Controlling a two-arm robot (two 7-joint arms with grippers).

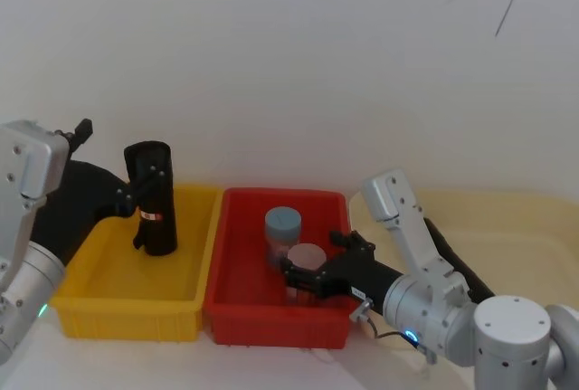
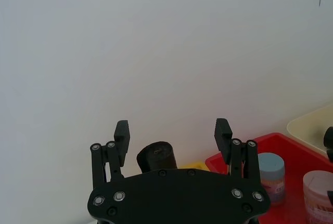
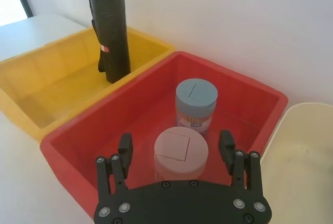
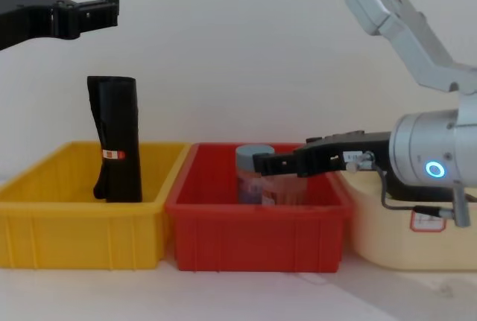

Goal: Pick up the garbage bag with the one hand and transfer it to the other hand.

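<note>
A: Any writing I can read?

B: None. The garbage bag (image 1: pixel 152 196) wears a small red-and-white label band about halfway up, too small to make out. The blue-lidded jar (image 3: pixel 195 104) has a pale printed label, also unreadable.

A: Where does the bag stand?

B: Upright in the yellow bin (image 1: pixel 127 295), toward its back wall, its top well above the rim. The red bin (image 1: pixel 237 304) sits touching the yellow one on the right, and a cream tub (image 4: pixel 387 243) stands right of that, all on the white bench (image 4: pixel 238 295).

A: And the hands?

B: The left hand (image 4: pixel 112 7) hangs above the bag (the chest view shows clear air between them), fingers (image 2: pixel 121 135) spread wide with nothing in them; the left wrist view sees the bag's top just below the gap. The right hand (image 1: pixel 291 276) reaches low into the red bin, its fingers parted either side of the pink-lidded jar (image 3: pixel 181 154) without gripping it.

A: Room to move?

B: A plain white wall stands close behind the bins. The yellow bin is open around the bag on the front and sides.
</note>
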